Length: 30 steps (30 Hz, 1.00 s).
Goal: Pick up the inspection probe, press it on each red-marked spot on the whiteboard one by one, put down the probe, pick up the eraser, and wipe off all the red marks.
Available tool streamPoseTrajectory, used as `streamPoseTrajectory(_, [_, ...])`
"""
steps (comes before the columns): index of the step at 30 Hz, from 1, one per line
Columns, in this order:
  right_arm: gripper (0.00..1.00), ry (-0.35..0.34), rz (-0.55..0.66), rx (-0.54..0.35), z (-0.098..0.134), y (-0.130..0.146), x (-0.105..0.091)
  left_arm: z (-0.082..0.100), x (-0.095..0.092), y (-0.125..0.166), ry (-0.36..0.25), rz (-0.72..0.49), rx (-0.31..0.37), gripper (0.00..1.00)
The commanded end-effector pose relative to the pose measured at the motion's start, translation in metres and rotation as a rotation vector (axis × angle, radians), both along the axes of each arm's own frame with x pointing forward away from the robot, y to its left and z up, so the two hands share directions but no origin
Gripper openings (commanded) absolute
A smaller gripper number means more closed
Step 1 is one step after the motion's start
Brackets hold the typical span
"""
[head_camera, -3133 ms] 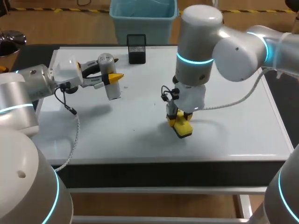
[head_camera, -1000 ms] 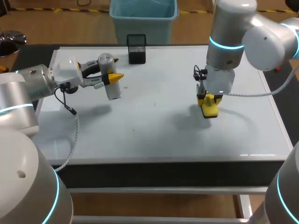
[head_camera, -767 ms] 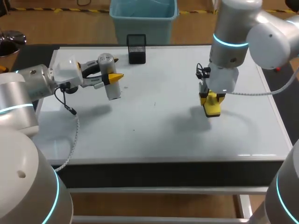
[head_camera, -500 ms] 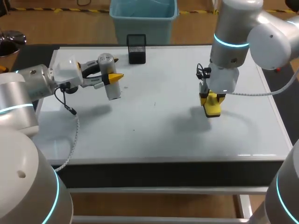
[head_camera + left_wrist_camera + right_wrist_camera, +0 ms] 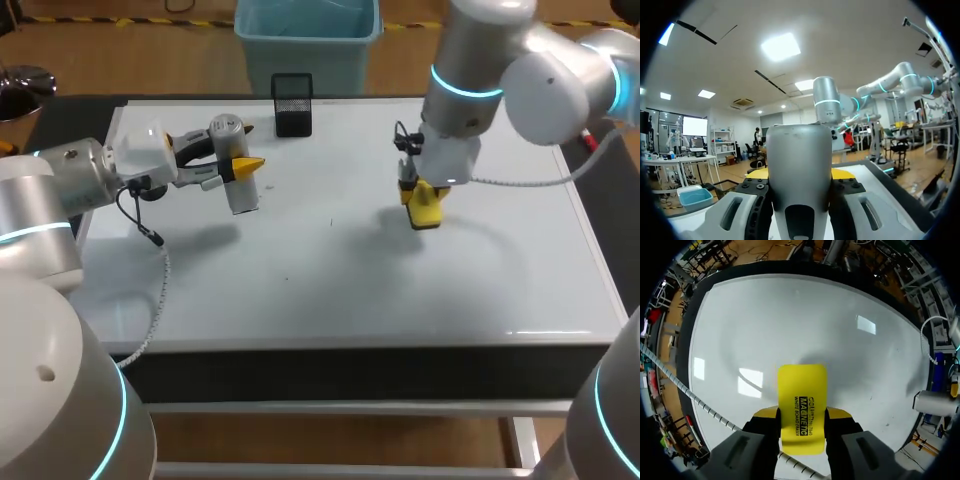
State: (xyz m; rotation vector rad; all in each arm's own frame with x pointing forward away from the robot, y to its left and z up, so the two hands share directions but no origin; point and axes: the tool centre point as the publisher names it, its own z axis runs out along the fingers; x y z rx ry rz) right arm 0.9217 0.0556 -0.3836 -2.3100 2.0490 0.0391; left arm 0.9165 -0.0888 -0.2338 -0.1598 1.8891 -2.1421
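Note:
My left gripper is shut on the inspection probe, a silver-grey cylinder, and holds it above the left part of the whiteboard. In the left wrist view the probe stands between the fingers and fills the middle. Over the board's right-middle, my right gripper points straight down, shut on the yellow eraser. The right wrist view shows the eraser clamped from both sides over the white surface. I cannot tell whether it touches the board. No red marks show in any view.
A black mesh holder stands at the board's far edge, near the middle. Two tiny dark specks lie on the white surface between the arms. A cable hangs from my left wrist over the board's left side.
My right arm has carried the eraser to the left and toward the far side of the board. The left arm and the probe have kept still.

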Motion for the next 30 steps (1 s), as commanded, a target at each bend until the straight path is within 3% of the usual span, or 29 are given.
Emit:
streamPoseTrajectory(1, [0.00,0.036,0.003,-0.028,-0.011,0.023,0.044,0.002,0.000,0.000,0.001,0.002,0.001,0.00])
streamPoseTrajectory(9, [0.00,0.060,-0.059,-0.028,-0.014,0.027,0.108,0.002,0.000,0.000,0.001,0.002,0.001,0.00])
streamPoseTrajectory(14, [0.00,0.077,-0.081,-0.048,-0.016,0.026,0.131,0.002,0.000,0.000,0.001,0.002,0.001,0.00])
streamPoseTrajectory(19, [0.00,0.117,-0.105,-0.048,-0.025,0.023,0.146,0.002,0.000,0.000,0.001,0.002,0.001,0.00])
streamPoseTrajectory(30, [0.00,0.146,-0.123,-0.060,-0.039,0.015,0.153,0.002,0.000,0.000,0.001,0.002,0.001,0.00])
